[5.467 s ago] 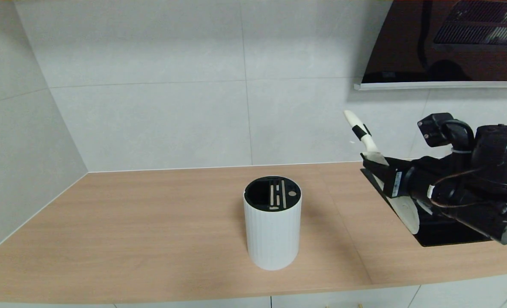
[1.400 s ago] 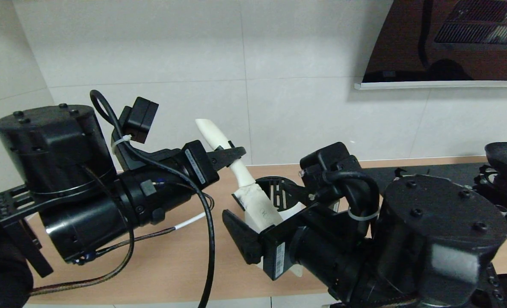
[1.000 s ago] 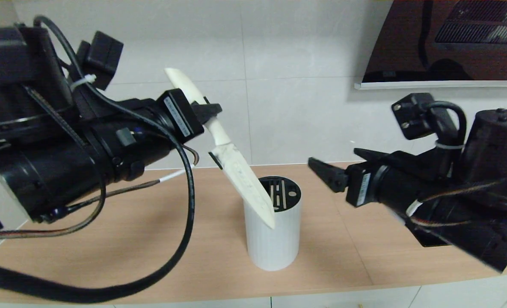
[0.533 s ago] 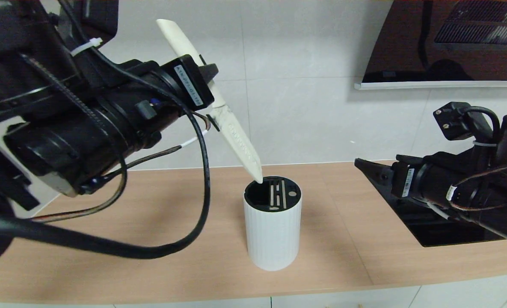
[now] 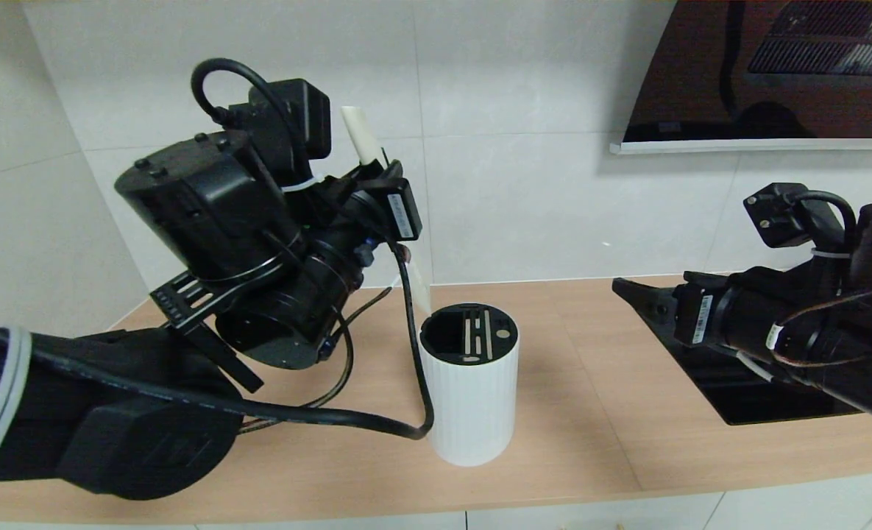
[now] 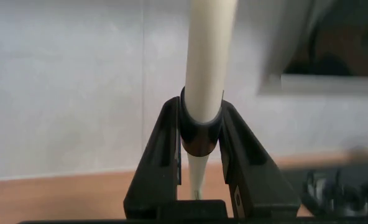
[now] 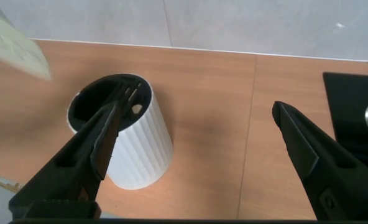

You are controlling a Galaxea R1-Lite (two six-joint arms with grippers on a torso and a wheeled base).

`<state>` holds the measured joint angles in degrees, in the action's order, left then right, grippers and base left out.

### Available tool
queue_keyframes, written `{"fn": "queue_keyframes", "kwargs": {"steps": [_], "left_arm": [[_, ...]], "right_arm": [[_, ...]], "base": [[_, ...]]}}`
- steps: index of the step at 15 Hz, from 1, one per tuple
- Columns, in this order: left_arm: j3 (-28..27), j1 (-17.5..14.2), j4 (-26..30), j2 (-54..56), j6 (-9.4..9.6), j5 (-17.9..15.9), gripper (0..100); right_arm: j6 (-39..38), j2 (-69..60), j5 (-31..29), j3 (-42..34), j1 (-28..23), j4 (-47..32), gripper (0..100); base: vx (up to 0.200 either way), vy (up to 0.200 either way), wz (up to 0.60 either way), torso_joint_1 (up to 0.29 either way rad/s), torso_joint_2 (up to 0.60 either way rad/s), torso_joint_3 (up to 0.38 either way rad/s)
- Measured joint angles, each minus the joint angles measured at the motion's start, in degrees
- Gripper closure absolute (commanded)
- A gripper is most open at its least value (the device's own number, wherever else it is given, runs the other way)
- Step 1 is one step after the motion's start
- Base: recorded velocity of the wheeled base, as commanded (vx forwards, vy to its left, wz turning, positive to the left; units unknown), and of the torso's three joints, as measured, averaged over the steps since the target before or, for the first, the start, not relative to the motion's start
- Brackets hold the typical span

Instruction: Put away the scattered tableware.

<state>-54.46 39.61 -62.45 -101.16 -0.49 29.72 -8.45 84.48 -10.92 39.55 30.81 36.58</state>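
**Left claw (image 5: 381,171) (image 6: 199,118) pinched the knife (image 5: 359,132) above the holder (image 5: 469,390); right claw (image 7: 195,115) stood spread.**

The left claw's fingers (image 6: 165,146) were pressed together on the white knife's handle (image 6: 206,56), handle end up and blade pointing down. The blade tip (image 7: 19,43) hung just beside the rim of the white ribbed holder, on the robot's left side of it. The holder stood upright on the wooden tabletop (image 5: 590,412), its black slotted top facing up. The right claw was spread wide with nothing between its fingers, well apart from the holder on the robot's right, above the near edge of a black cooktop (image 7: 352,93).
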Motion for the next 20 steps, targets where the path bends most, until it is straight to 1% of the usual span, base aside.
{"fn": "queue_keyframes", "kwargs": {"steps": [1, 2, 4, 5, 9, 12, 17, 20], "left_arm": [[0.07, 0.07, 0.00, -0.74, -0.27, -0.02, 100], [0.07, 0.11, 0.07, -1.38, -1.10, -0.02, 100], [-0.04, 0.91, 1.69, -2.51, -3.52, -0.06, 100], [-0.17, 1.34, 2.44, -2.97, -4.38, -0.09, 100], [-0.67, 1.76, 2.78, -5.27, -5.58, -0.17, 100], [-0.89, 1.79, 2.76, -6.84, -6.00, -0.20, 100], [-0.91, 1.77, 2.73, -9.29, -6.07, -0.22, 100], [-0.87, 1.77, 2.68, -11.47, -7.01, -0.20, 100]], "right_arm": [[-0.04, 0.06, 0.01, 0.00, 0.01, -0.02, 0], [0.00, 0.13, 0.01, 0.00, 0.04, 0.01, 0], [0.00, 0.24, 0.04, 0.00, 0.01, -0.02, 0], [0.00, 0.30, 0.01, 0.00, 0.01, -0.02, 0], [-0.04, 0.39, 0.04, 0.00, 0.06, 0.04, 0], [-0.06, 0.44, 0.01, -0.07, 0.01, 0.01, 0], [-0.09, 0.50, 0.11, -0.07, 0.11, 0.04, 0], [-0.09, 0.52, 0.11, -0.11, 0.11, 0.04, 0]], "base": [[0.000, 0.000, 0.00, 0.000, 0.00, 0.000], [0.000, 0.000, 0.00, 0.000, 0.00, 0.000], [0.000, 0.000, 0.00, 0.000, 0.00, 0.000], [0.000, 0.000, 0.00, 0.000, 0.00, 0.000], [0.000, 0.000, 0.00, 0.000, 0.00, 0.000], [0.000, 0.000, 0.00, 0.000, 0.00, 0.000], [0.000, 0.000, 0.00, 0.000, 0.00, 0.000], [0.000, 0.000, 0.00, 0.000, 0.00, 0.000]]}}
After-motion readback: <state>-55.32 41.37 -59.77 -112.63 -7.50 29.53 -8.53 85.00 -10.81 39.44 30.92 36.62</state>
